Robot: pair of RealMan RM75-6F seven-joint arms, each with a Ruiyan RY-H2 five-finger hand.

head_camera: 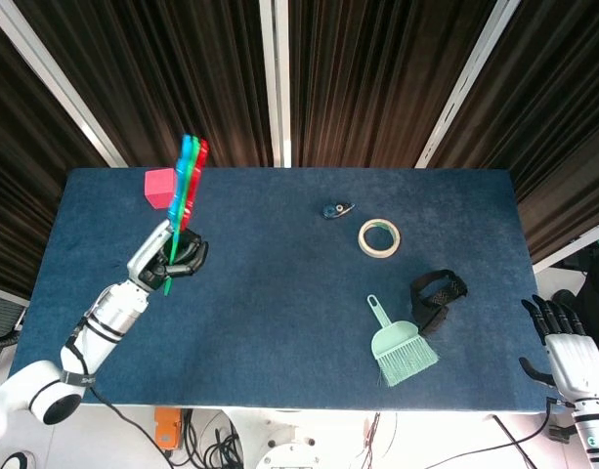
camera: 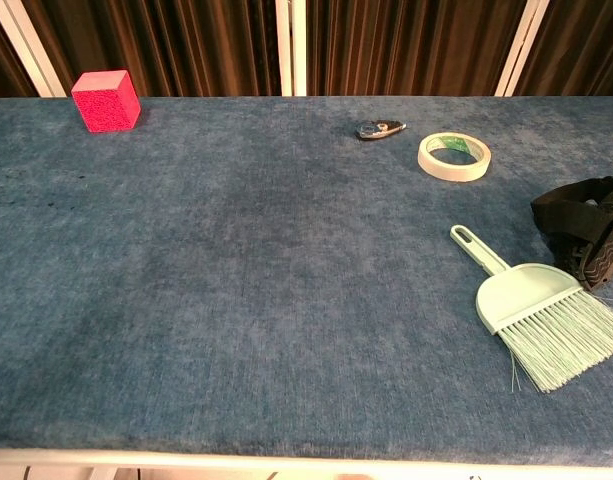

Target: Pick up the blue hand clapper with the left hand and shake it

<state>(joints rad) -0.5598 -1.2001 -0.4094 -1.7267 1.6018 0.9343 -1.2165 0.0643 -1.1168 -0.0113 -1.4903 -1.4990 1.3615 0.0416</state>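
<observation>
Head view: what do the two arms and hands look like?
Left arm: white segments with black joint bands and a black cable alongside. Left hand: silver back, black fingers. Right hand: white-silver back, black fingers, wrist cuff with dark markings.
</observation>
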